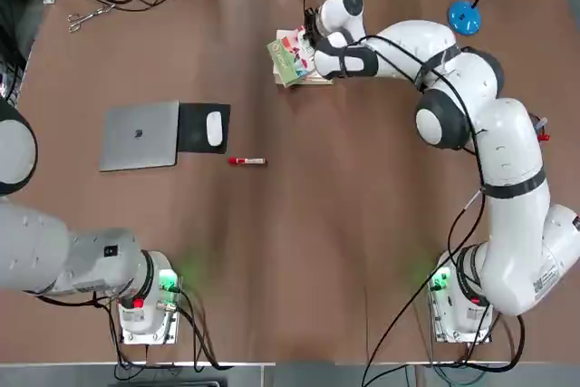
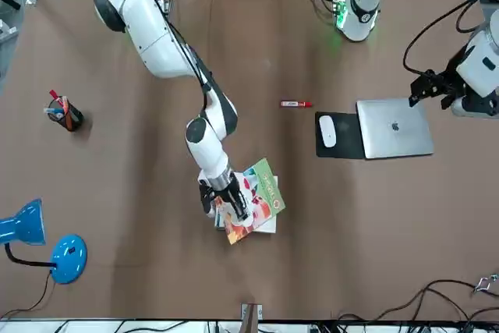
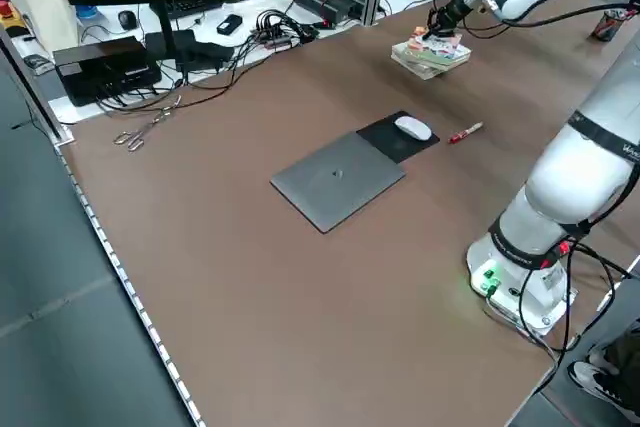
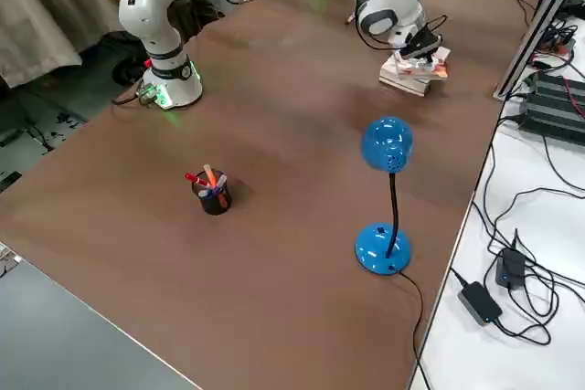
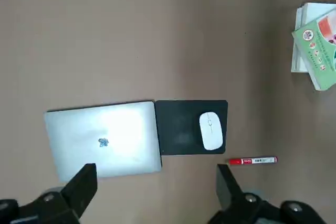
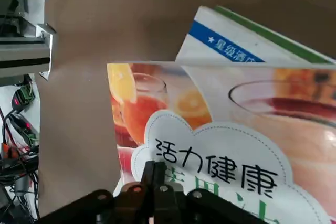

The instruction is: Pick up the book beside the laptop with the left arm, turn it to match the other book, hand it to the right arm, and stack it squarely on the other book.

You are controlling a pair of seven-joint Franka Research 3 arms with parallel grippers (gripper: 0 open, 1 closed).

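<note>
The book, with its green border and fruit-drink picture, lies skewed on top of the other book at the table's far side. Only a white edge of the other book shows beneath it. My right gripper is shut, its fingertips down on the colourful cover; a white corner with a blue strip sticks out past that cover. My left gripper hangs open and holds nothing, high above the silver laptop. In the front view it is at the right, beside the laptop.
A black mouse pad with a white mouse lies against the laptop's right side, a red marker just in front of it. A blue desk lamp and a pen cup stand on the robot's right. Scissors lie far left.
</note>
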